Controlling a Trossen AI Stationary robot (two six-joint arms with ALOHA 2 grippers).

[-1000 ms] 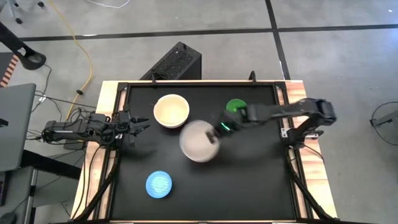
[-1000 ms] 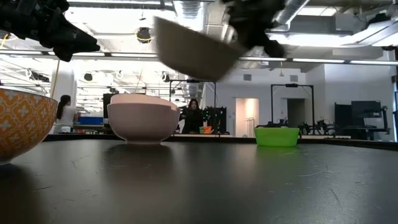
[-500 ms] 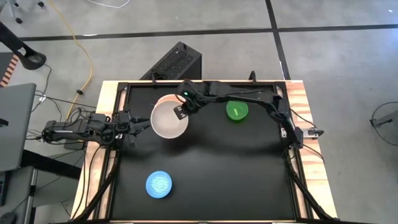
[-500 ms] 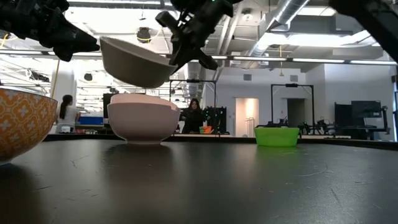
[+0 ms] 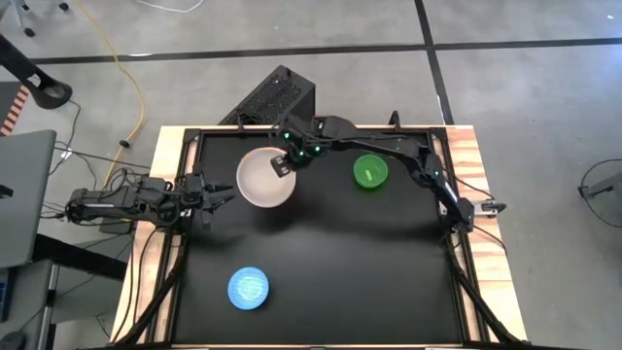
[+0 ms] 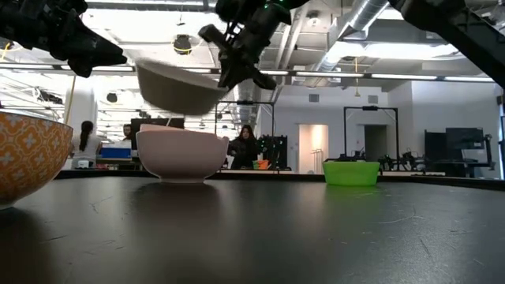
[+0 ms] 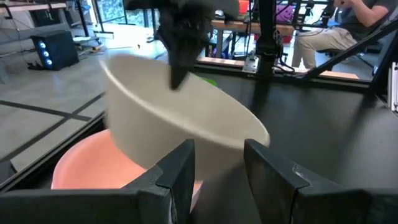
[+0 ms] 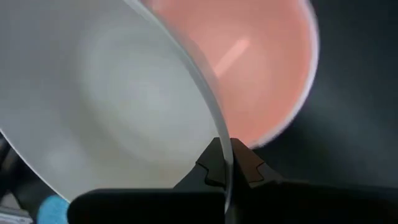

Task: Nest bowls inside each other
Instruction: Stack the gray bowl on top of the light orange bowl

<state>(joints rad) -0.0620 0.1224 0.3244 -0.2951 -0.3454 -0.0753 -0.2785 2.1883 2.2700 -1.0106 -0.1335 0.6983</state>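
Note:
My right gripper (image 5: 283,165) is shut on a white bowl (image 5: 262,181) and holds it in the air at the table's far left. It hangs just above a pale pink bowl (image 6: 181,155), which stands on its base. That pink bowl also shows in the left wrist view (image 7: 81,177) and the right wrist view (image 8: 261,56). A small green bowl (image 5: 369,172) stands to the right, and a light blue bowl (image 5: 249,289) stands near the front left. My left gripper (image 5: 220,194) waits open at the left edge, level, pointing at the two bowls. My right gripper grips the white bowl's rim (image 8: 219,134) on the side toward the table's far right. One finger is inside the bowl and one outside. The fingers slant down from the far right. The bowl hangs tilted, its mouth up, clear of the pink bowl beneath it (image 6: 183,88).
A bowl with an orange patterned wall (image 6: 28,162) fills the low view's left edge. A black box (image 5: 272,97) stands beyond the far edge. The table's raised frame (image 5: 457,233) runs round the black top. People are in the room behind.
My right gripper has carried the white bowl from the table's middle toward the far left, still shut on it. Most of that move came early in the second. The bowl, tilted throughout, now hangs over the pink bowl.

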